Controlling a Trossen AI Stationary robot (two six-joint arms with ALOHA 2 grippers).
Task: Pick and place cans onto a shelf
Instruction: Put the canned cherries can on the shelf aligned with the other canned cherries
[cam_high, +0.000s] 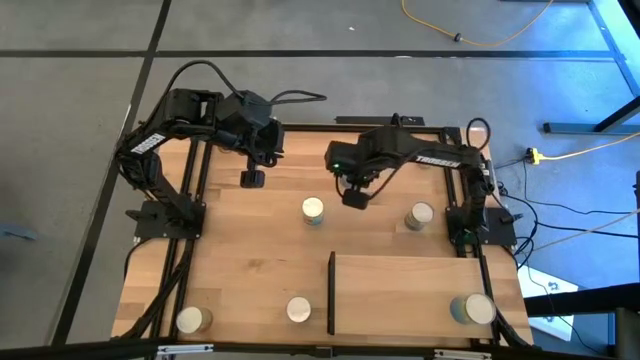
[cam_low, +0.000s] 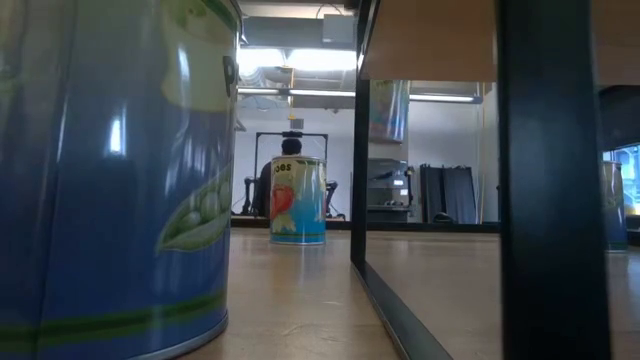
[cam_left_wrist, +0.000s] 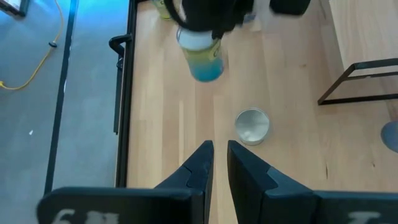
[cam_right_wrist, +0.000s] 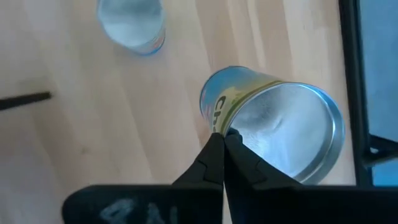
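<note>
My right gripper (cam_high: 354, 198) is shut and points down over the table's far middle. Its tips (cam_right_wrist: 224, 138) stand at the rim of an upright blue-and-yellow can (cam_right_wrist: 280, 134), which the gripper hides in the high view. The can also shows in the left wrist view (cam_left_wrist: 204, 59). My left gripper (cam_high: 251, 179) hangs empty at the far left, its fingers a narrow gap apart (cam_left_wrist: 219, 155). Other cans stand on their bases on the tabletop at the centre (cam_high: 313, 209), right (cam_high: 420, 215), near left (cam_high: 190, 319) and near middle (cam_high: 298, 309). One can (cam_high: 475, 308) stands on the shelf (cam_high: 430, 290). My right gripper's shut fingertips (cam_right_wrist: 214, 149) stand over the edge of the blue-and-yellow can's top (cam_right_wrist: 249, 124), coming from above and pointing down. The can hangs in the air over the table. The fingers hold it by its rim.
The shelf is raised on black legs (cam_low: 550, 180), with a black bar (cam_high: 331, 290) along its left edge. In the low view a pea can (cam_low: 110, 170) looms close and a tomato can (cam_low: 298, 200) stands farther off. A person (cam_low: 290, 148) is in the room behind.
</note>
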